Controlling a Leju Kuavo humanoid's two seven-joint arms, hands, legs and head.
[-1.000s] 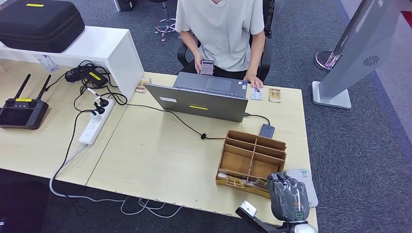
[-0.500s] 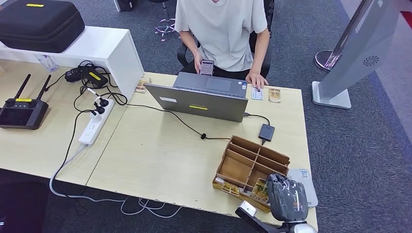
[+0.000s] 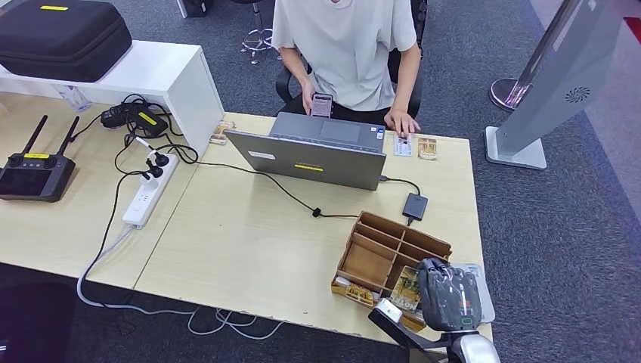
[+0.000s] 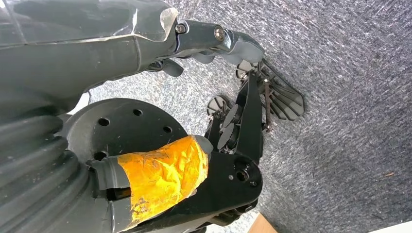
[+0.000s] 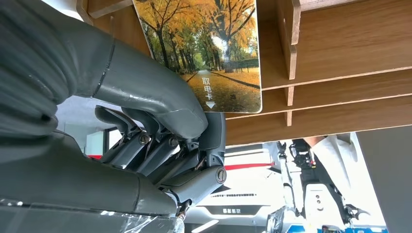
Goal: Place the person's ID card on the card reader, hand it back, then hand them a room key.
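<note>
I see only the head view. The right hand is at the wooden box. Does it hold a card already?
Observer: Yes. In the right wrist view the right hand pinches a card printed with autumn trees, thumb on its face.
Operator: Is the card out of the box?
Observer: Yes. It is held above the brown dividers of the box.
Operator: And the left hand? I do not find it.
Observer: The left wrist view shows the left hand over grey carpet, holding nothing, fingers apart.
</note>
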